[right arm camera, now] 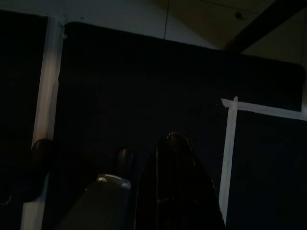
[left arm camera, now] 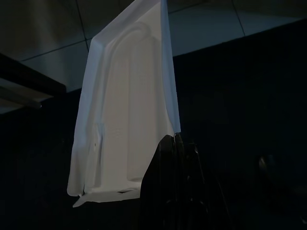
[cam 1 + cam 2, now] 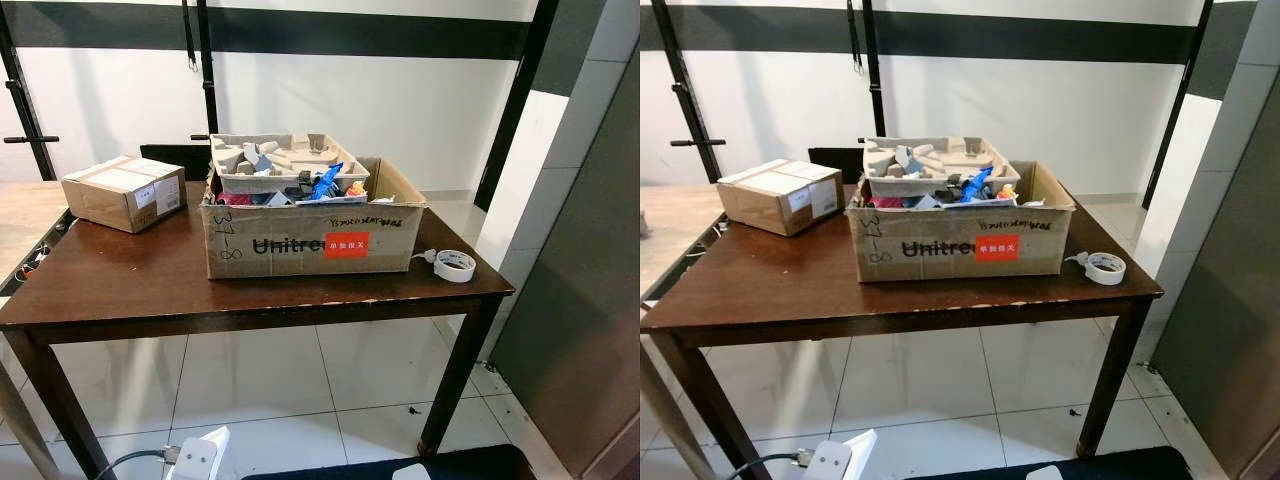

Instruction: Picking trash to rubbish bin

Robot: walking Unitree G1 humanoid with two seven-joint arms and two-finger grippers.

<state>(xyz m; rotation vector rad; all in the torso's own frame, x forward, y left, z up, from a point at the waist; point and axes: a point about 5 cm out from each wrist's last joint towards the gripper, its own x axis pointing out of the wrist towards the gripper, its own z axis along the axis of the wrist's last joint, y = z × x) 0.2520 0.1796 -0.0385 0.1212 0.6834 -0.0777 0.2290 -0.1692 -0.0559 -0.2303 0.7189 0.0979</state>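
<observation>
On the table (image 3: 120, 290): a big open box (image 3: 310, 235) at centre, a moulded tray (image 3: 285, 160) resting on its heaped contents; small closed box (image 3: 125, 192) to the left; tape roll (image 3: 455, 265) right, near the edge. Below in front, part of my left arm with its cable.

The table (image 3: 130, 290) is dark wood with a dull sheen. The big box (image 3: 300, 240) and small box (image 3: 125, 192) are matt brown cardboard. The tray (image 3: 285, 160) looks like rough grey moulded pulp. The floor (image 3: 260, 390) is glossy pale tile.
</observation>
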